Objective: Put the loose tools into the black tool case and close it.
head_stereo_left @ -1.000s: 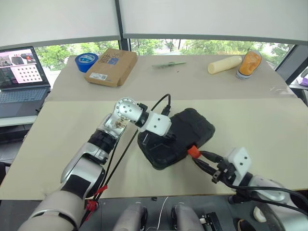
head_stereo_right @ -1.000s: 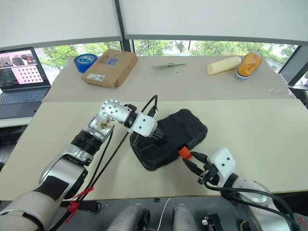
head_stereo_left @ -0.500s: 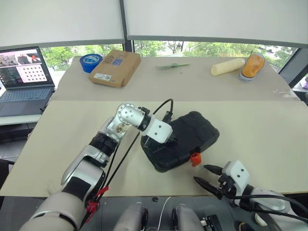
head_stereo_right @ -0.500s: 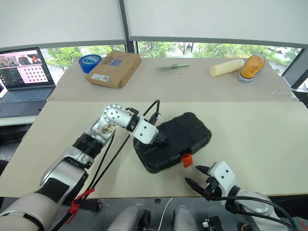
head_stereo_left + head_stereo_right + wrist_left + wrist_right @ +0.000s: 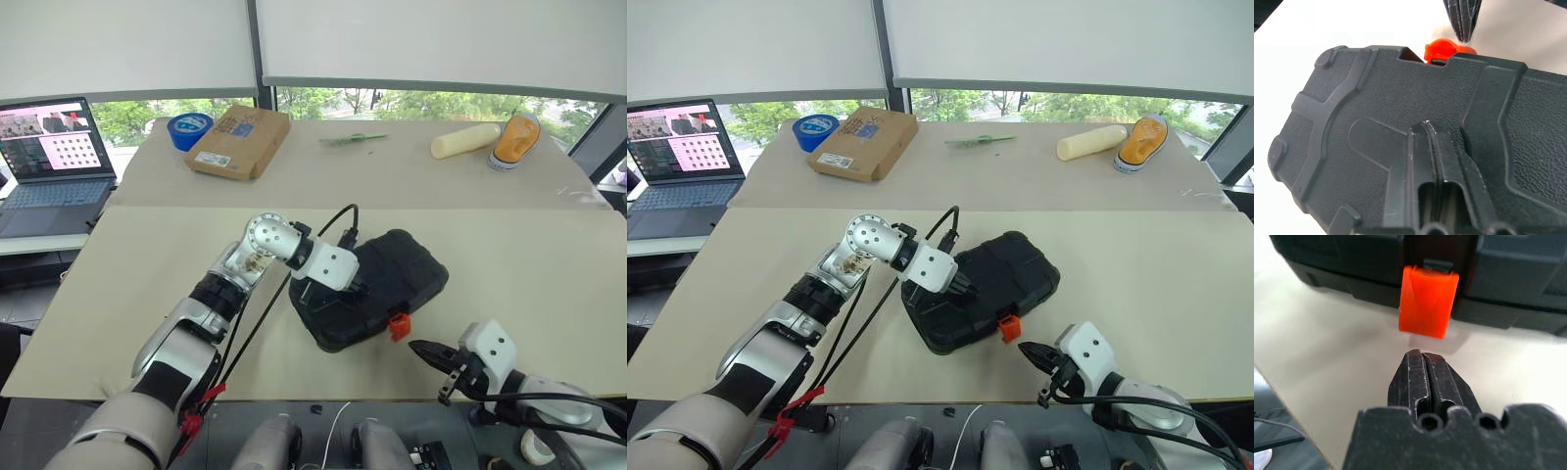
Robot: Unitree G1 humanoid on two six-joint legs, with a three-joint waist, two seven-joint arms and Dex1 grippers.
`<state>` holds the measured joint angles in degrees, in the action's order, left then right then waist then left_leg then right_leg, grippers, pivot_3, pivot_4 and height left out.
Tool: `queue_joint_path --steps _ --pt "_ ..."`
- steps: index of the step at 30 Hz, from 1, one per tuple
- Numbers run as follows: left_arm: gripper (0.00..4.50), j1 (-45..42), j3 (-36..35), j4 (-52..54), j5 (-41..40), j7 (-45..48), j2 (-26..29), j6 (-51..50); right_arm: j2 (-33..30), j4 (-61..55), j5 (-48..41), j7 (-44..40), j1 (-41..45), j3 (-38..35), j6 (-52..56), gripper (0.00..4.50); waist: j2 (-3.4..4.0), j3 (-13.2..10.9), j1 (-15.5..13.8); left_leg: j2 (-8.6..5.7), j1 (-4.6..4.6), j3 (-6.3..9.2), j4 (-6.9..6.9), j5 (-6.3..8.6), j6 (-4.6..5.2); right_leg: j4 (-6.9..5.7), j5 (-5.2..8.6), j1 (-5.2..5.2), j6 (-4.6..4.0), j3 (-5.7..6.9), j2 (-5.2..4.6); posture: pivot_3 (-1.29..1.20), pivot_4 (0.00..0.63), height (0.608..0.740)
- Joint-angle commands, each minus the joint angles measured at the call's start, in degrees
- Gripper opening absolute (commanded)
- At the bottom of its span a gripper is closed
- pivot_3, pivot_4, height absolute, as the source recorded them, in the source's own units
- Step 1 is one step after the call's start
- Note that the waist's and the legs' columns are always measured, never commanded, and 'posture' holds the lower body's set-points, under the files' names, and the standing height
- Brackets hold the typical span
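lying shut, textured black tool case (image 5: pixel 377 286), orange latch (image 5: pixel 1428 301); both fingers closed, empty.

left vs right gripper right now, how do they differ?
The left gripper rests on the lid of the black tool case; the right gripper hangs off the case, over the bare table. The left gripper points across the lid toward the orange latch; the right gripper faces the latch from the front, with a gap between. Shared: both are shut and hold nothing.
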<state>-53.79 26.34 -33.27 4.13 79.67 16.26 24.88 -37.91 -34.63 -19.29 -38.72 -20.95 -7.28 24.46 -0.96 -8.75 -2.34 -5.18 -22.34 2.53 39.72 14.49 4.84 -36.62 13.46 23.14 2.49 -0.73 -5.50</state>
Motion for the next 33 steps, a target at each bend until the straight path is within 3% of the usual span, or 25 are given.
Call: queue_joint_path --steps 1,12,22,31,33 --pt "0.03 1.36 4.32 -1.89 3.77 0.12 -1.79 -1.04 -0.91 -3.35 -0.91 0.23 1.18 -0.49 2.22 0.00 0.00 0.00 -0.08 0.00 0.01 0.01 0.00 0.01 0.01 0.00 0.00 0.00 0.00 0.01 -0.01 0.00 0.150 0.738" --pt "0.03 0.53 5.52 -6.47 8.52 -3.42 -3.68 -1.30 -2.33 -3.93 1.68 1.21 4.27 2.39 5.37 0.00 -0.03 0.60 -1.32 -0.05 0.05 0.06 0.03 0.11 0.18 0.57 -0.08 -0.24 0.16 0.06 -0.04 0.00 0.150 0.738" --pt "0.03 0.70 5.80 -7.14 8.78 -3.77 -3.19 0.44 0.04 3.80 8.13 3.31 11.43 9.50 3.30 0.00 -0.09 0.83 -1.49 -0.06 0.44 0.15 0.05 0.20 0.29 0.85 -0.12 -0.78 0.32 0.12 -0.13 0.00 0.150 0.738" --pt "0.03 0.70 5.73 -6.94 8.47 -3.57 -3.15 0.83 0.78 5.44 10.74 4.13 9.74 8.87 -0.59 0.00 -0.11 0.87 -1.32 -0.06 0.45 0.18 0.05 0.21 0.29 0.84 -0.12 -0.79 0.33 0.11 -0.12 0.00 0.150 0.738" --pt "0.03 0.85 6.18 -7.12 8.87 -3.63 -3.23 1.47 3.11 3.25 7.04 4.20 10.37 6.22 -1.23 0.00 -0.11 0.86 -1.30 -0.06 0.45 0.18 0.05 0.21 0.29 0.84 -0.12 -0.79 0.34 0.12 -0.12 0.00 0.150 0.738"
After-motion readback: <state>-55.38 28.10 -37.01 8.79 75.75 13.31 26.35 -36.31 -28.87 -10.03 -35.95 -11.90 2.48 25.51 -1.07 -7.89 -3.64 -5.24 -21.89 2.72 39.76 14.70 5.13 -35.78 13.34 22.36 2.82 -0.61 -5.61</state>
